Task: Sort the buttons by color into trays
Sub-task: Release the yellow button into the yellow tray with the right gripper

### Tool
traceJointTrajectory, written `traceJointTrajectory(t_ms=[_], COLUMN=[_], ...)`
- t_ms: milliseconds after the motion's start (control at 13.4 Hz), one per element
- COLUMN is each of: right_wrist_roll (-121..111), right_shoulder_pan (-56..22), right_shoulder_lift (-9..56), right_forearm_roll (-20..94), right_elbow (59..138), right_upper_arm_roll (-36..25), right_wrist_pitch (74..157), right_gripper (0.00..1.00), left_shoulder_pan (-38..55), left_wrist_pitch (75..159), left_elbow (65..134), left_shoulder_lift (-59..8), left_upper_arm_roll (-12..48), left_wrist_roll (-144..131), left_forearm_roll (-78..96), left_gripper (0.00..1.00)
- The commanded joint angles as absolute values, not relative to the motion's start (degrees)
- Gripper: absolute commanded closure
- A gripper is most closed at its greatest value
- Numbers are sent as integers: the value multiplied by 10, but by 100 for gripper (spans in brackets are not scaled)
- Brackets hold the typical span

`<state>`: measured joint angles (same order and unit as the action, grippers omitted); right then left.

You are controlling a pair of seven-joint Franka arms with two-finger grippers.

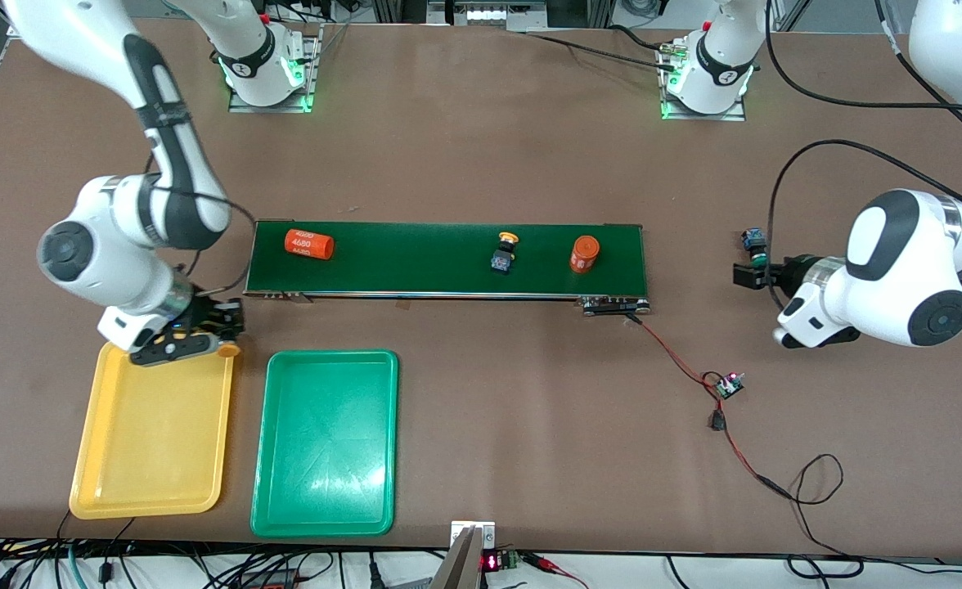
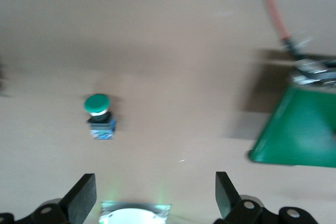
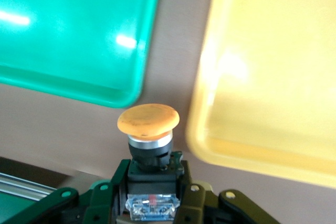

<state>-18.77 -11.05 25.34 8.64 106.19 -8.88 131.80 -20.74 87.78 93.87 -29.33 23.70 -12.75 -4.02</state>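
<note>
Bench (image 1: pixel 481 147) carrying conveyor belt (image 1: pixel 448 258), green tray (image 1: pixel 325 442) and yellow tray (image 1: pixel 154 429) nearer the front camera. Right gripper (image 1: pixel 218 334) hanging over yellow tray's corner, jaws pinching an orange-capped button (image 3: pixel 148 124). Left gripper (image 2: pixel 152 203) moving over bench, jaws spread, green-capped button (image 2: pixel 100 116) lying beneath. Second orange-capped button (image 1: pixel 504 252) sitting on belt between two orange cylinders (image 1: pixel 309 244)

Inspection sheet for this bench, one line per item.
Surface: brown table, long green belt across the middle.
Job's things: yellow tray and green tray, both empty; one orange button on the belt; one green button on the table.
Clutter: two orange cylinders on the belt.
Grippers: right pincer shut on another orange button at the yellow tray's corner; left pincer open near the green button.
Cables: red-black wire to a small board.
Surroundings: two more white robot arms at the table's far edge; cables and equipment along the near edge.
</note>
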Motion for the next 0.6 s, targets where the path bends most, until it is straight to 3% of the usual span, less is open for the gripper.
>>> traceJointTrajectory(t_ms=[0,149,373,522], right_wrist_roll=[-350,-486,-722,-900], right_shoulder_pan=[-70,-45,-5,10], right_shoulder_lift=[264,286,304,325], right_forearm_roll=[91,91,87,92], right_elbow=[1062,1051,1049,1029], right_upper_arm_roll=[-77,-78,-77,-77], right_wrist_pitch=[1324,1337,1339,1363], right_gripper=[99,99,99,99], left_shoulder_pan=[-207,-207,-201,-179], left_wrist_pitch=[891,938,1080,1127], left_elbow=[1010,1074,1210,1253], left_shoulder_lift=[-277,-239,-168,-157], left_upper_arm_roll=[221,211,197,146], left_wrist_roll=[-109,-108,-102,-40], left_forearm_roll=[-49,-52,-54,-54], left_gripper=[0,0,0,0])
